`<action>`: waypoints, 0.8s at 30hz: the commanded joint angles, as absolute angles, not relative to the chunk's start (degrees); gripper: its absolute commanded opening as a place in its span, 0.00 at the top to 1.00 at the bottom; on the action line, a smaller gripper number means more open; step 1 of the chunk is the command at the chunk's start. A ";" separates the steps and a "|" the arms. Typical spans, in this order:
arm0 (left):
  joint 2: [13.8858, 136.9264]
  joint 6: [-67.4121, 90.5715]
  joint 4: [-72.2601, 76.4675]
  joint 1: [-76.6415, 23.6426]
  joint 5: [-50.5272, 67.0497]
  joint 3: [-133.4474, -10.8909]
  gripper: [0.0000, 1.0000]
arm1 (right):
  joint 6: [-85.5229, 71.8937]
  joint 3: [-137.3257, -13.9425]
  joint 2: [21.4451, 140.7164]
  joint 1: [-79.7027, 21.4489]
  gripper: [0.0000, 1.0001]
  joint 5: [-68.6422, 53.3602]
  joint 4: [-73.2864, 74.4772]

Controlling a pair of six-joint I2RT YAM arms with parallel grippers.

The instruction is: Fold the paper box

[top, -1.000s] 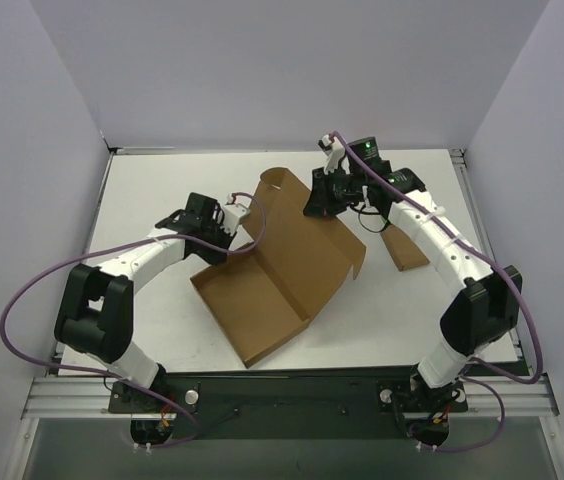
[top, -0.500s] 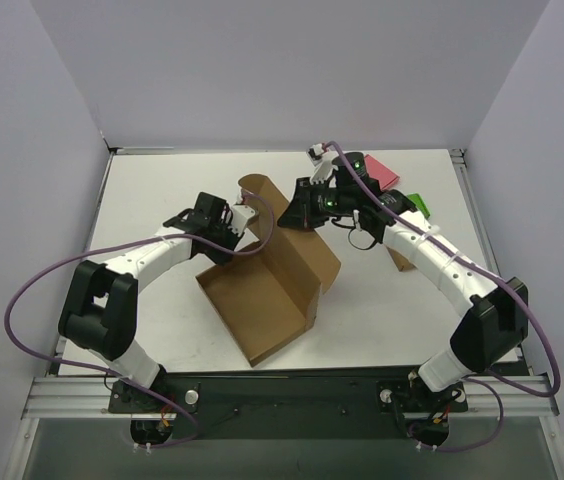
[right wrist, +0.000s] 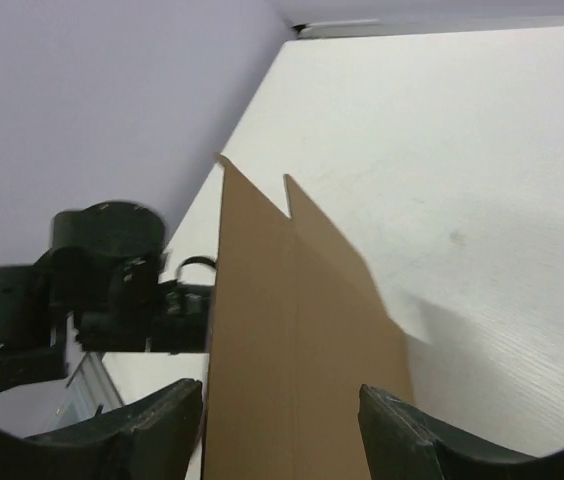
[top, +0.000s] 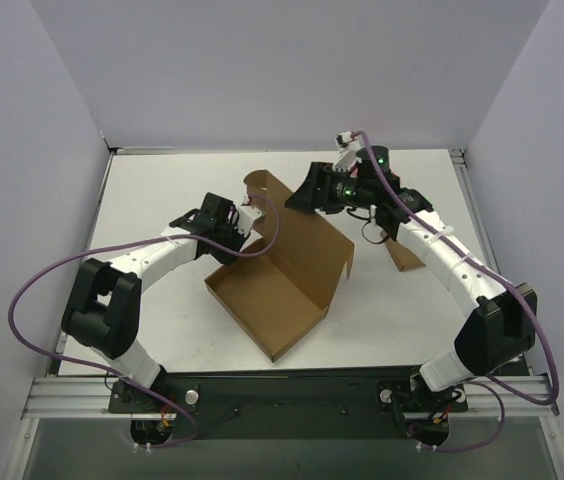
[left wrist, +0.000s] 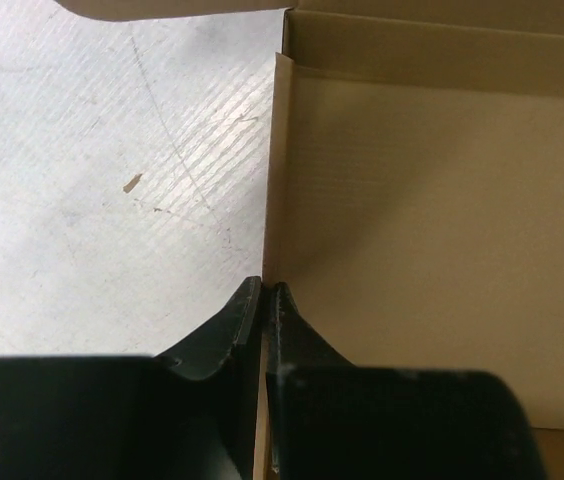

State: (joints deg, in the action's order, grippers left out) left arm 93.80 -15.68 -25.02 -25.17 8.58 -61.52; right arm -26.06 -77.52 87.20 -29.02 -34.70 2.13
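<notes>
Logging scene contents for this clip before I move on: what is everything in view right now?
paper box: one, brown cardboard, mid-table, partly folded with flaps raised
small block: one, brown, on the table right of the box, partly hidden
table: one, white, under everything
walls: three, pale lilac, around the table
cables: two, purple, one along each arm
arms: two, white with black joints, based at the near edge
left gripper: one, black, shut on a box flap edge
right gripper: one, black, open, straddling a raised panel
</notes>
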 commanded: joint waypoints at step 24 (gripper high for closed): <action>96.50 -15.73 -26.46 -27.42 9.67 -61.35 1.00 | -42.54 -54.31 91.49 -3.67 0.43 -30.76 -18.28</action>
